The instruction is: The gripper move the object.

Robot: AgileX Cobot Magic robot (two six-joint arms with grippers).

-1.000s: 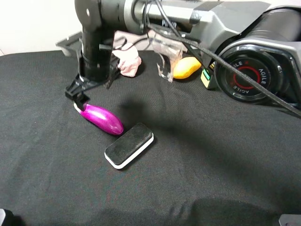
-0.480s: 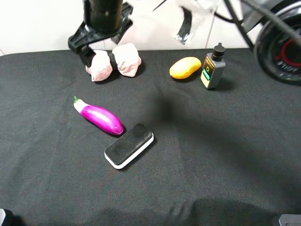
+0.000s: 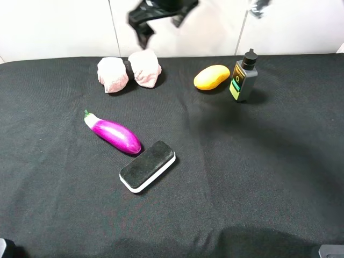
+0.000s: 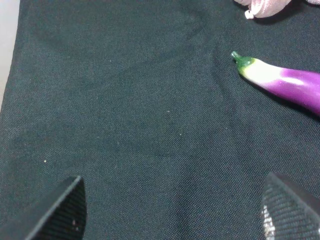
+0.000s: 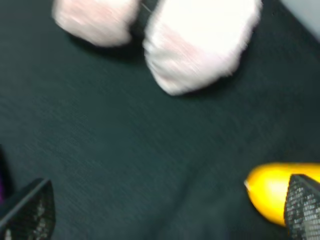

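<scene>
The purple eggplant (image 3: 115, 135) lies on the black cloth left of centre, its green stem pointing back-left. It also shows in the left wrist view (image 4: 287, 82). My right gripper (image 3: 160, 21) hangs high at the back, blurred, above the pink bundle and well away from the eggplant. In the right wrist view it is open and empty (image 5: 167, 220). My left gripper (image 4: 172, 212) is open and empty above bare cloth, some way from the eggplant's stem end. It does not show in the exterior view.
A black-topped white eraser (image 3: 148, 166) lies just right of the eggplant's round end. A pink bundle (image 3: 129, 72), a yellow mango (image 3: 211, 77) and a dark bottle (image 3: 243, 78) stand along the back. The mango also shows in the right wrist view (image 5: 272, 192).
My right arm has risen from beside the eggplant's stem and pulled up and back towards the wall. The eggplant and eraser have not moved.
</scene>
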